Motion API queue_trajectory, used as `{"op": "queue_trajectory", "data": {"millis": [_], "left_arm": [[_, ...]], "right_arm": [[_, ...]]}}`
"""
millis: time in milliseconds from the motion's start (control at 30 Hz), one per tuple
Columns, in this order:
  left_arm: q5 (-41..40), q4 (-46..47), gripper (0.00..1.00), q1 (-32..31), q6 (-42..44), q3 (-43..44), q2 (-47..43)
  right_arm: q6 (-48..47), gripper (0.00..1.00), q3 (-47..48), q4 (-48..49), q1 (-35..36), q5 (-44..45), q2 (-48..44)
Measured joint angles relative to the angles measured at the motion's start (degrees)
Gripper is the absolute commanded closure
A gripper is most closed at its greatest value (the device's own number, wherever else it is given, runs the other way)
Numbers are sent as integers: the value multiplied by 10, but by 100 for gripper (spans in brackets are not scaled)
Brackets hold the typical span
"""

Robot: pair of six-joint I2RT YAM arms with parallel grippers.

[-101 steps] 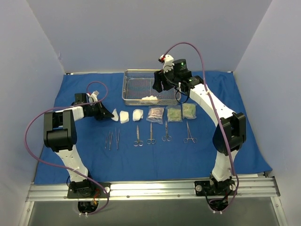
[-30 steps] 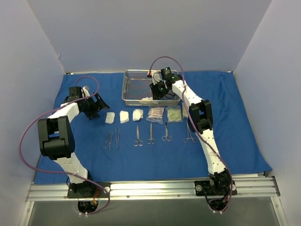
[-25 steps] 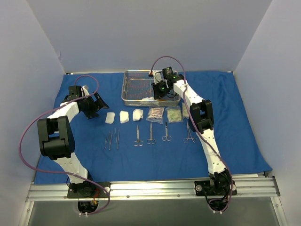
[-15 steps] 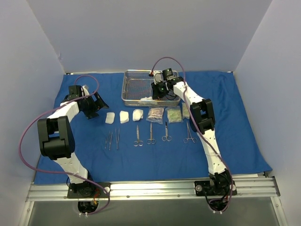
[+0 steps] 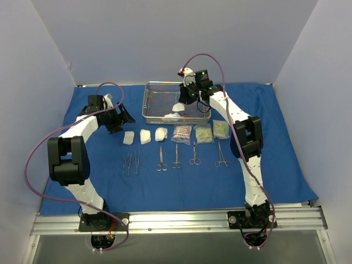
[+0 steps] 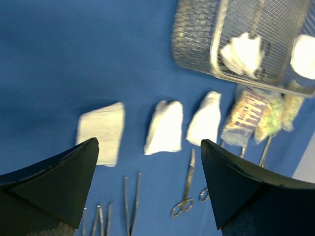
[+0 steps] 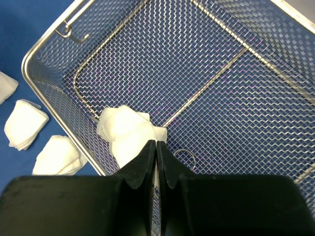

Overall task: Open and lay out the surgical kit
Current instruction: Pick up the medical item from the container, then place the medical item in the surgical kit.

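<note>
The steel wire-mesh tray (image 5: 148, 102) stands at the back of the blue drape (image 5: 99, 181). My right gripper (image 5: 182, 102) hangs over the tray's near right part, shut on a corner of a white gauze pad (image 5: 178, 107). In the right wrist view that gauze pad (image 7: 127, 133) bunches just ahead of the shut gripper (image 7: 156, 143), above the tray (image 7: 59, 112). My left gripper (image 5: 122, 118) is open over the drape. In its own view the left gripper (image 6: 148, 142) has nothing between the fingers, with three laid-out gauze pads (image 6: 165, 127) below.
In front of the tray lies a row of gauze pads (image 5: 145, 136) and clear packets (image 5: 203, 133). Nearer lie tweezers (image 5: 137, 161), scissors (image 5: 176, 157) and forceps (image 5: 221, 155). A small steel ring (image 7: 184, 156) lies on the tray floor. Grey walls enclose the table.
The right gripper has closed on the gauze pad in the tray and risen a little with it. The left gripper has shifted slightly right and back, still open.
</note>
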Motion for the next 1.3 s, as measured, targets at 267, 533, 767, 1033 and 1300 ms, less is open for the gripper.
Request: {"op": "queue_trajectory", "data": {"millis": [267, 533, 767, 1033, 1300], "left_arm": [[74, 24, 6, -49, 1, 21, -19], [189, 144, 6, -92, -47, 7, -65], [223, 191, 6, -134, -66, -2, -81], [244, 225, 3, -139, -81, -50, -126], [271, 287, 13, -150, -107, -86, -174]], "right_arm": [[5, 100, -46, 15, 3, 4, -52], [3, 100, -139, 25, 29, -14, -155], [2, 100, -186, 37, 83, -38, -246], [9, 100, -227, 54, 112, -68, -302], [24, 100, -248, 77, 119, -74, -314]]}}
